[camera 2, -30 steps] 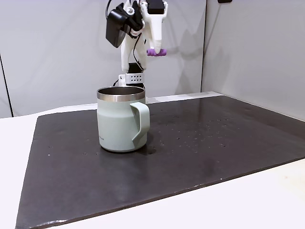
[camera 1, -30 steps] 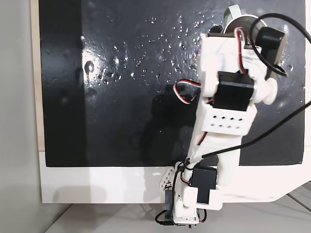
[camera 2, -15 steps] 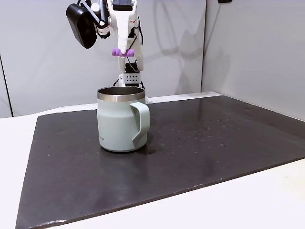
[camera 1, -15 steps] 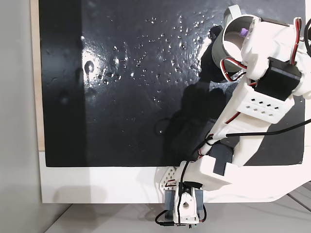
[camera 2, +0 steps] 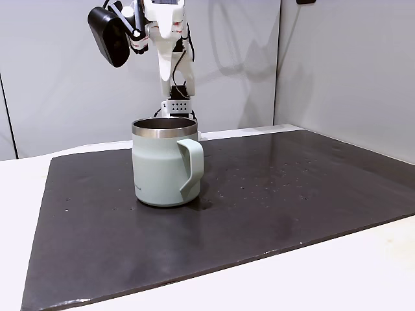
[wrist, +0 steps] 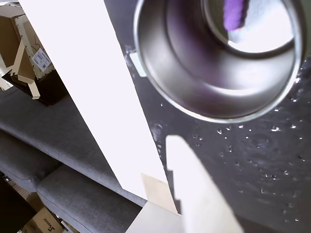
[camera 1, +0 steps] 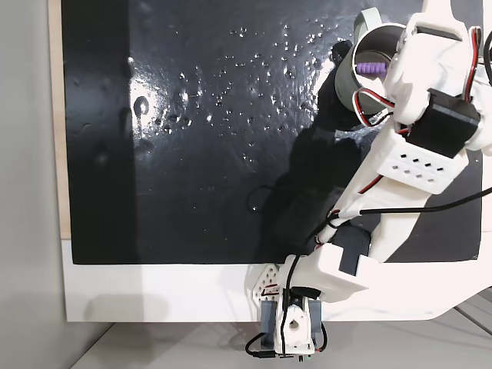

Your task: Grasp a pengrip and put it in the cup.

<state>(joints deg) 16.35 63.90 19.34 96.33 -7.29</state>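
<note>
We see the pengrip [camera 1: 372,69] now inside the cup [camera 1: 347,77], lying on the steel bottom at abt 9 o'clock of the cup's inside in a fixed view from above; half a sec ago it hung between the fingers above the rim, and a sec ago it was further to the side of the cup. In the wrist view the pengrip [wrist: 234,13] shows as a purple blur at 1 o'clock inside the cup [wrist: 160,87].

In the side fixed view the gripper [camera 2: 166,70] hangs above the cup [camera 2: 155,175], at 12 o'clock from it, and nothing purple sits at its tip any more. The fingers carry nothing; they're spread wide. In the wrist view one white finger [wrist: 194,189] sticks in from 6 o'clock, apart from the cup rim.

The cup stands upright on the dark mat [camera 2: 292,194] on the white tabletop [camera 2: 363,272], same place as before.

Writing: a small label on a cardboard box [wrist: 29,58] at 10 o'clock in the wrist view, too small to read. A faint mark low on the cup wall, unreadable.
</note>
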